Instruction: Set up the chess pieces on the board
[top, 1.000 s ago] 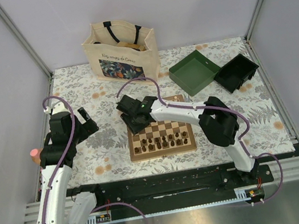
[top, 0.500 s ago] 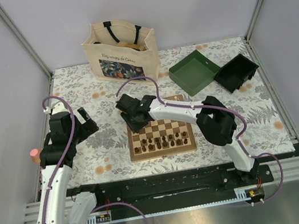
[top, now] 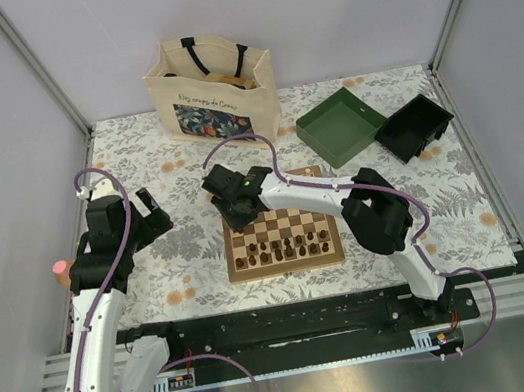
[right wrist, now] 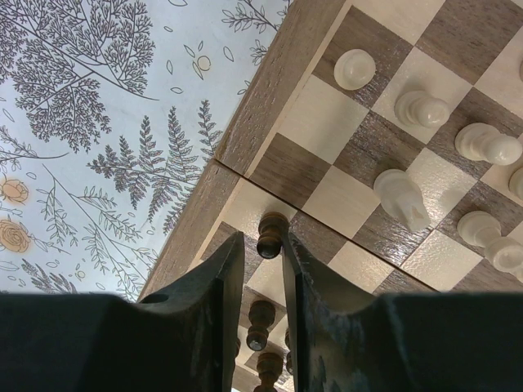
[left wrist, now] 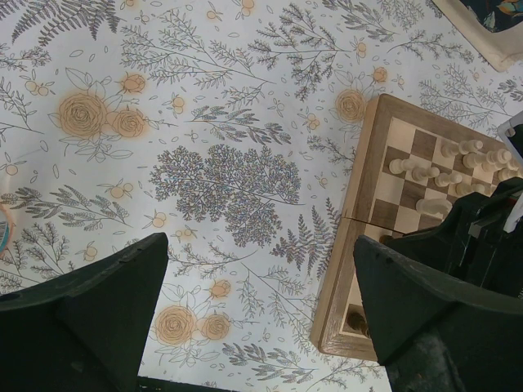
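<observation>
Chess pieces (right wrist: 402,198) on board (right wrist: 274,94), right jaws closing around dark piece (right wrist: 272,233) — left jaws apart, tote (top: 213,91) script illegible.

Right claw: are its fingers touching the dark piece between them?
Cannot tell. In the right wrist view the dark piece stands between the tips of the right claw, close on both sides, yet neither contact nor gap shows plainly.

The board (top: 286,268) is lying flat, light tan and dark brown checks with a mid-brown wooden rim. The dark brown pieces (top: 282,249) mostly stand upright in rows along its near edge, and the pale cream pieces (right wrist: 421,107) are bunched up at its far edge.
</observation>
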